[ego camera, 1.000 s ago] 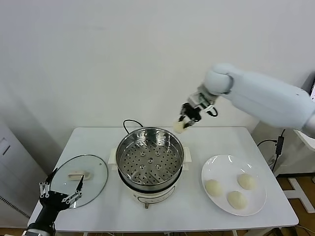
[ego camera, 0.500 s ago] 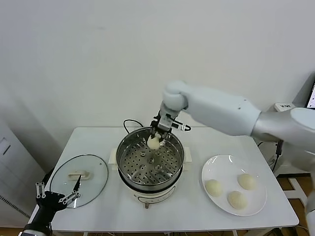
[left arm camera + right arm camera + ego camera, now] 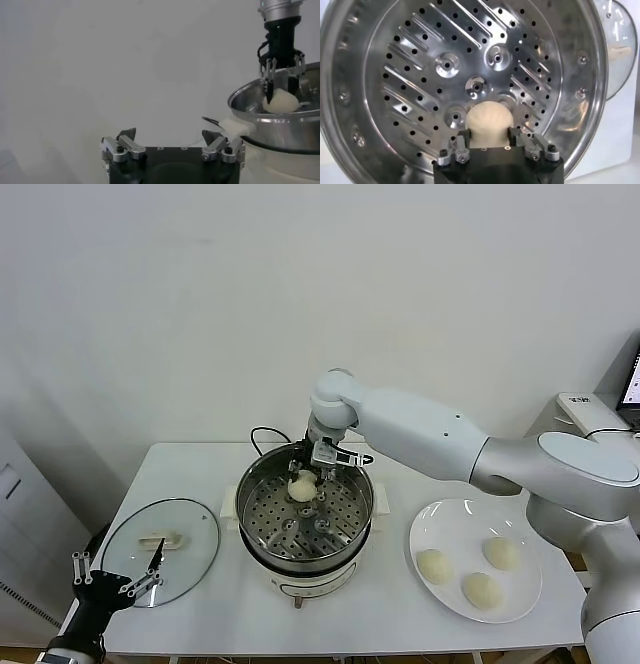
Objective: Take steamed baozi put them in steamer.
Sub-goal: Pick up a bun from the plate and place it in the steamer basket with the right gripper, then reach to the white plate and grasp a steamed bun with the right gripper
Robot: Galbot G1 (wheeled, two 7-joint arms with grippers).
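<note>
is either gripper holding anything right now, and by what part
Cannot be told for the right gripper: its fingers flank the sides of a baozi over the steamer tray. The left gripper is open and empty.

Shiny steamer (image 3: pixel 262 514) open, one pale baozi (image 3: pixel 301 488) inside over perforated tray, three baozi (image 3: pixel 482 589) well apart

Polished, mirror-bright stainless steel on the steamer (image 3: pixel 257 502) at frame centre, its perforated tray glossy and reflective, seated on a smooth white plastic base. Matt, soft-looking, cream dough on the bun (image 3: pixel 302 487) inside, and on three more buns (image 3: pixel 481 588) at lower right. Glossy white ceramic-looking plate (image 3: pixel 440 526) beneath those. Clear, shiny glass lid (image 3: pixel 125 559) at lower left, with a pale plastic handle. Matt white table top (image 3: pixel 400 614). Smooth, satin white plastic shell on the right arm (image 3: pixel 430 429); silver, dark-tipped metal-looking fingers on the left gripper (image 3: pixel 172 145).
</note>
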